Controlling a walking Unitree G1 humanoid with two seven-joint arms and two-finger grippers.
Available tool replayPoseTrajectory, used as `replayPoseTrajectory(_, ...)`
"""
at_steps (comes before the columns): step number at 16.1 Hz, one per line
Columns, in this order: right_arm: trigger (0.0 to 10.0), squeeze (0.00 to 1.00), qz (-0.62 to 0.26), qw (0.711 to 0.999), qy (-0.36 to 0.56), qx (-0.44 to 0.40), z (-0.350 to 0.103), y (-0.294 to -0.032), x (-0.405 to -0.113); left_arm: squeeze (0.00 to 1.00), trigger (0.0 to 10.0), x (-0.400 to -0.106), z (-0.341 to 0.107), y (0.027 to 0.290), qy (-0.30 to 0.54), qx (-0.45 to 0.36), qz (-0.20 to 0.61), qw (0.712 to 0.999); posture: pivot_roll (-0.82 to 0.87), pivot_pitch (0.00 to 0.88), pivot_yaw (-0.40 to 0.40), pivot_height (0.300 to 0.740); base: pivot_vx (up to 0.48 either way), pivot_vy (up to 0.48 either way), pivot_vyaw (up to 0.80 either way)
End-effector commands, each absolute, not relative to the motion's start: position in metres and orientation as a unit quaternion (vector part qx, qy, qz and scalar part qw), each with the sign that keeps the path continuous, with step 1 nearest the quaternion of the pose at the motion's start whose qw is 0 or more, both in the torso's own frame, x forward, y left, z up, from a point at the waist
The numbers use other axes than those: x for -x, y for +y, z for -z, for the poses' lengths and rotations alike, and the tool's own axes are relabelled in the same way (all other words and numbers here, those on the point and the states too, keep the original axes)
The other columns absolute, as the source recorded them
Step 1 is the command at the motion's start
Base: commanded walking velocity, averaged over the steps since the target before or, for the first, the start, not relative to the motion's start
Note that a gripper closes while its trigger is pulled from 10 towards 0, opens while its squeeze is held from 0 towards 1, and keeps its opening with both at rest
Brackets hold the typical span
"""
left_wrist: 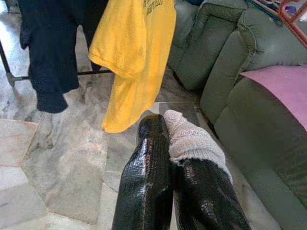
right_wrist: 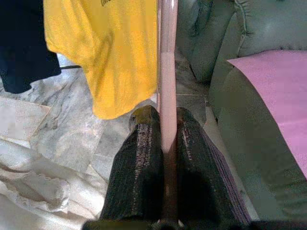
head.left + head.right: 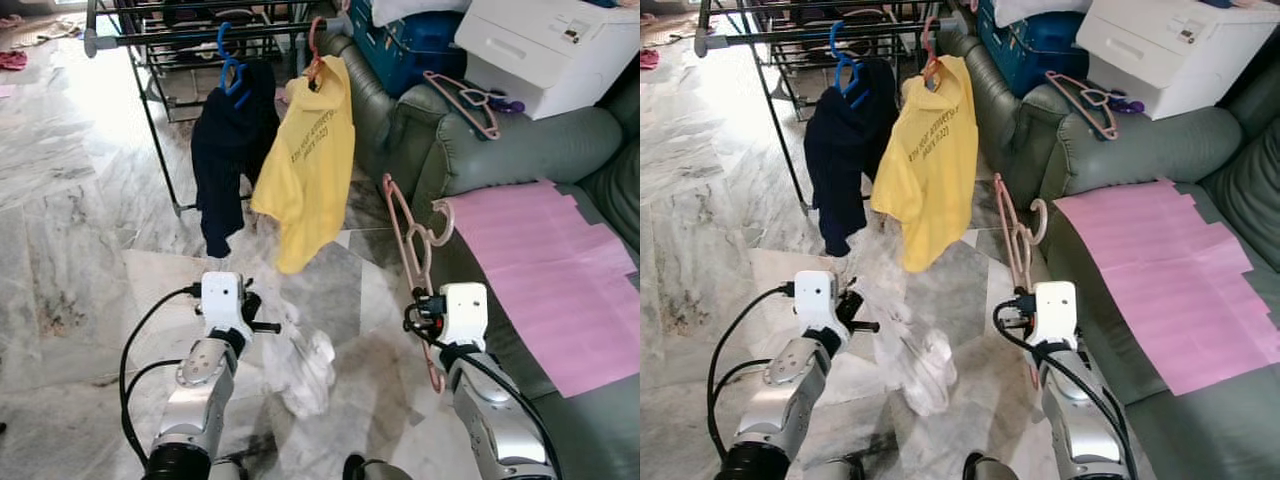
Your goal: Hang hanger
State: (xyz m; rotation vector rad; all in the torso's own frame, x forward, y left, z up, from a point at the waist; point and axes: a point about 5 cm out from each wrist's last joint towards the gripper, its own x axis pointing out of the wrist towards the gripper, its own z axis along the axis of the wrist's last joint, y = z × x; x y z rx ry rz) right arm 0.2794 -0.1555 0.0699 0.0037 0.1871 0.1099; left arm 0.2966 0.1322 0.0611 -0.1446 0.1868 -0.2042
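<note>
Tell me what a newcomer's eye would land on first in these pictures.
First the yellow shirt, hanging on a hanger from the drying rack beside a dark garment on a blue hanger. Next the pink hanger, held upright by the right gripper shut on its bar, next to the green sofa with its pink sheet. The left gripper is shut on a white cloth.
</note>
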Motion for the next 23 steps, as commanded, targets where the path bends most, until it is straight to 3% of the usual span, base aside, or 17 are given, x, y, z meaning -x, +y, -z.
replayPoseTrajectory(1, 10.0, 0.0, -0.055, 0.994, 0.09, -0.001, -0.0712, -0.1553, -0.2801, 0.0, 10.0, -0.2986, -0.0657, 0.1311, 0.083, 0.068, 0.108, 0.988, -0.04, 0.169, -0.034, 0.74, 0.0, 0.289, 0.0)
replayPoseTrajectory(5, 10.0, 0.0, -0.055, 0.994, 0.091, -0.003, -0.0705, -0.1534, -0.2795, 0.0, 10.0, -0.2987, -0.0661, 0.1314, 0.081, 0.066, 0.113, 0.988, -0.04, 0.17, -0.03, 0.74, 0.0, 0.353, -0.4)
replayPoseTrajectory(19, 10.0, 0.0, -0.06, 0.995, 0.08, -0.006, -0.0711, -0.1499, -0.2794, 0.0, 10.0, -0.2971, -0.0671, 0.1284, 0.078, 0.06, 0.127, 0.987, -0.03, 0.173, -0.019, 0.74, 0.0, 0.447, 0.0)
replayPoseTrajectory(23, 10.0, 0.0, -0.063, 0.995, 0.08, -0.006, -0.0703, -0.148, -0.2788, 0.0, 10.0, -0.2963, -0.067, 0.1289, 0.074, 0.057, 0.126, 0.988, -0.03, 0.172, -0.017, 0.74, 0.0, 0.0, 0.0)
